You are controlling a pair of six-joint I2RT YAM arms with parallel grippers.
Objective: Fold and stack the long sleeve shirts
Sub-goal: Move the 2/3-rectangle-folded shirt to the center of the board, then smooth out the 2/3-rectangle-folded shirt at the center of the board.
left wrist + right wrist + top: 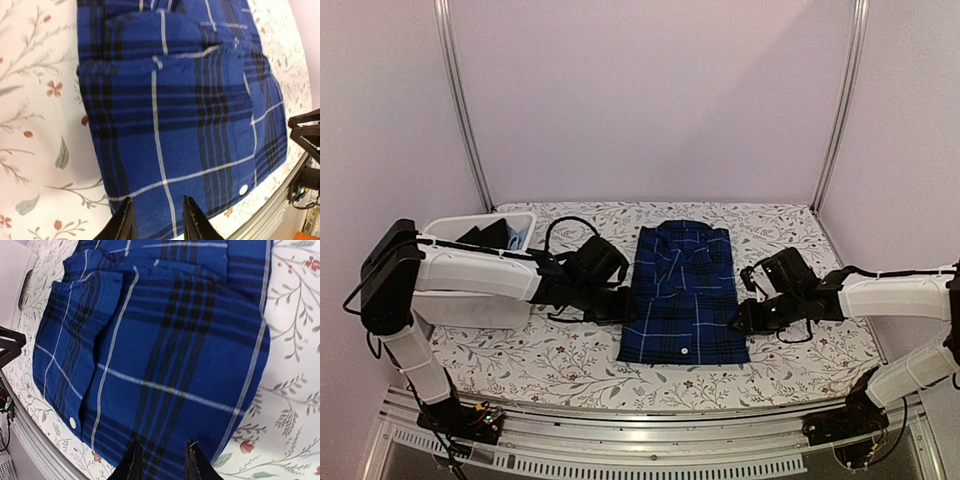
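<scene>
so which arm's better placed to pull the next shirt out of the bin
Left. The white bin sits at the far left, right beside the left arm, and the left gripper is at the left edge of the plaid shirt. The right gripper is across the shirt, farther from the bin.

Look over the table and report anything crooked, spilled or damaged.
Nothing stands out. The navy plaid shirt lies folded flat and fairly square, and the white bin at the left sits upright with dark fabric inside.
</scene>
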